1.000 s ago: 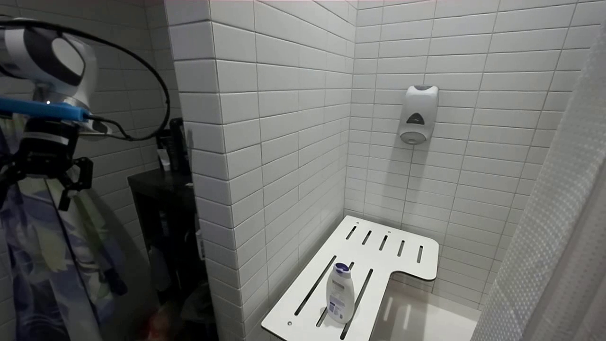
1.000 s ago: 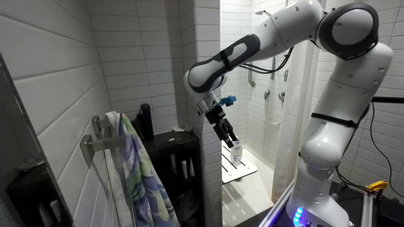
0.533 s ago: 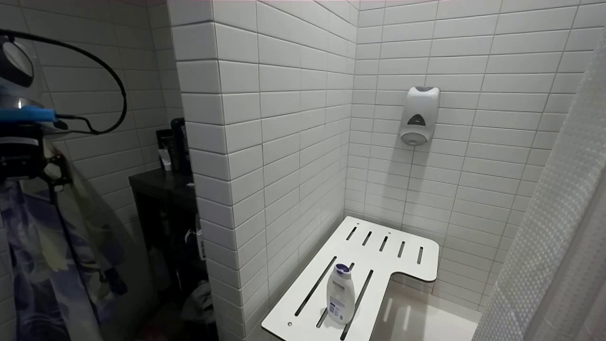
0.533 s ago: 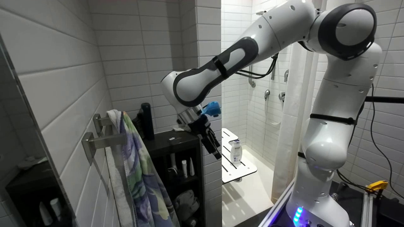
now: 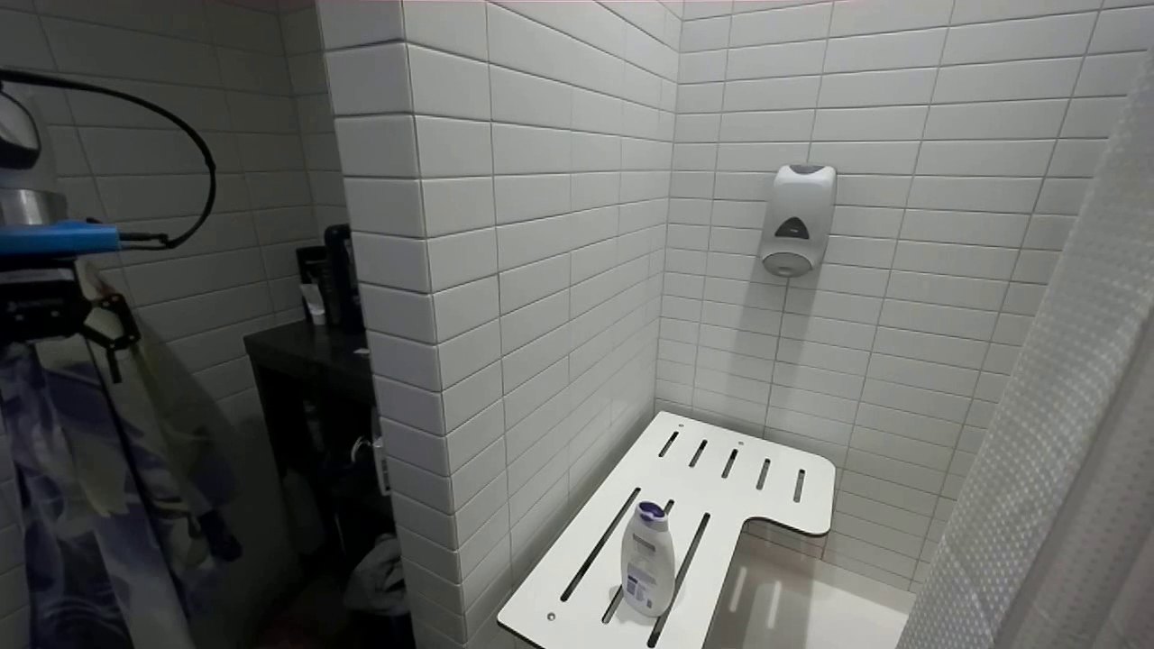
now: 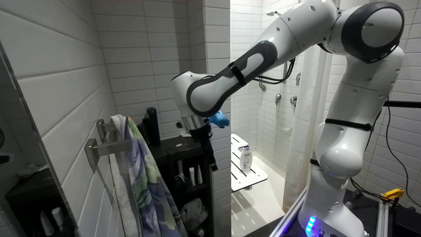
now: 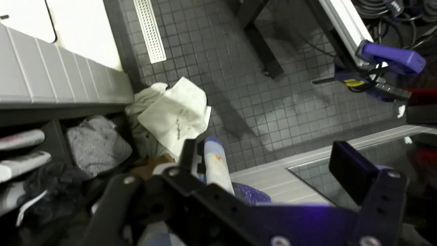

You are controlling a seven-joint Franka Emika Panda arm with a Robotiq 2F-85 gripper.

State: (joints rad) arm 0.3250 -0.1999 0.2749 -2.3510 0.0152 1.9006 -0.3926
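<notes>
1. Currently the gripper [image 7: 266,157] has its fingers spread wide, and nothing is seen clamped in the gap that the wrist view shows between them.
2. Both fingers point down, hanging at a slight slant with the tips lowest in an exterior view; the arm is one, so no other hand is nearer to anything.
3. Nearest, as far as can be judged, is the towel [image 6: 153,184], to the left of the fingers in that picture; in an exterior view the gripper hangs in front of the towel's folds [image 5: 81,451]. Whether a finger touches it I cannot tell.
4. Lengthwise, the towel hangs straight down at a wall-mounted metal holder [image 6: 110,148], so its long axis seems to run roughly along the fingers rather than across them.
5. Behind the fingers, in an exterior view, stands a black shelf unit [image 6: 167,149], with pale tubes [image 6: 192,176] in a compartment and a grey cloth [image 6: 194,212] lower down.
6. Farther out, beyond the tiled partition [image 6: 218,36], a white bottle [image 6: 245,159] stands upright on the slotted bench [image 6: 258,176], well apart from the gripper.
</notes>
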